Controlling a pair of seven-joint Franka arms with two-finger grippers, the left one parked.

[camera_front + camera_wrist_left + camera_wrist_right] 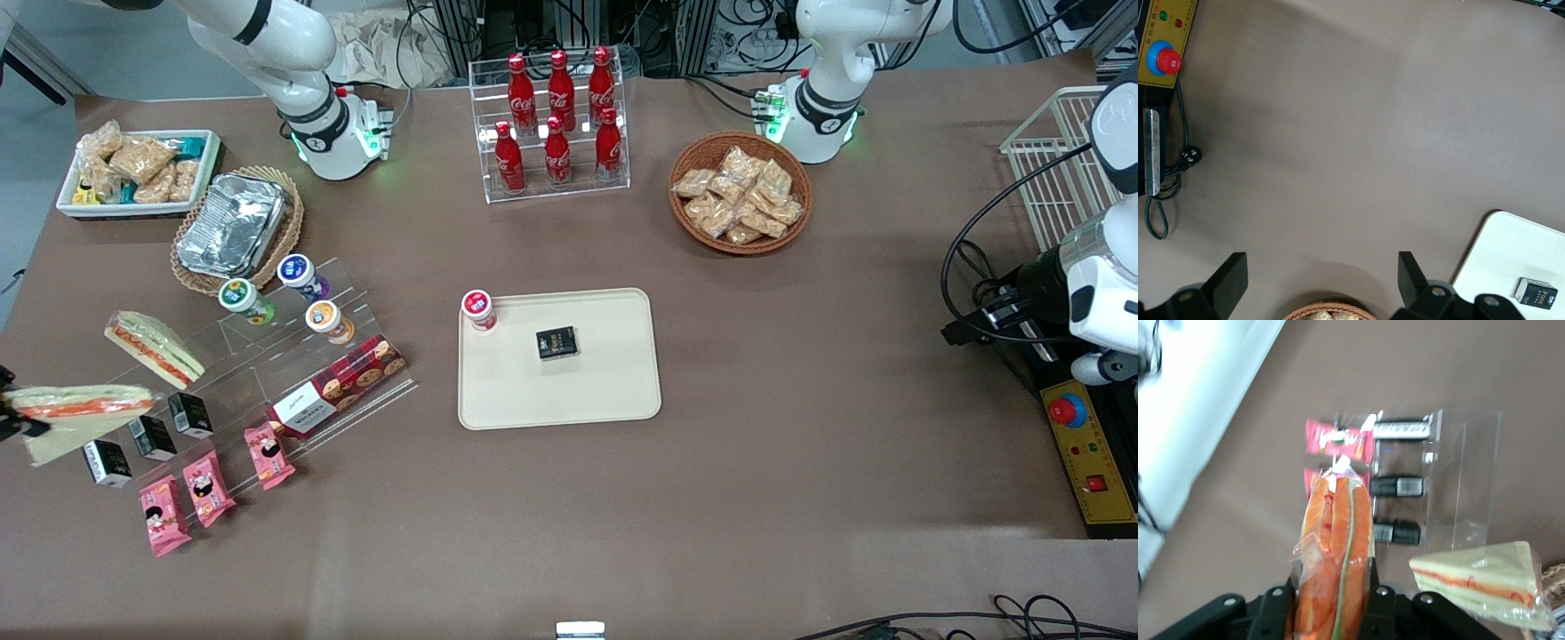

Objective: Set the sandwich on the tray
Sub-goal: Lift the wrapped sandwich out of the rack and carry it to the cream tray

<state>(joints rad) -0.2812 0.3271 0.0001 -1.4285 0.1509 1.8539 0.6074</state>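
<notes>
Sandwich pinched between the fingers of the gripper, jaws closed on its wrapped sides, filling edge outward. In front view it hangs above the table at the working arm's end, about 9 o'clock from the tray and well apart from it.

Pickup looks done; carry and set-down remain. Tray already holds a red-capped cup and a small black box.

Second sandwich lies on the table nearby. Gripper body mostly cut off at frame edge; lift height unclear.
</notes>
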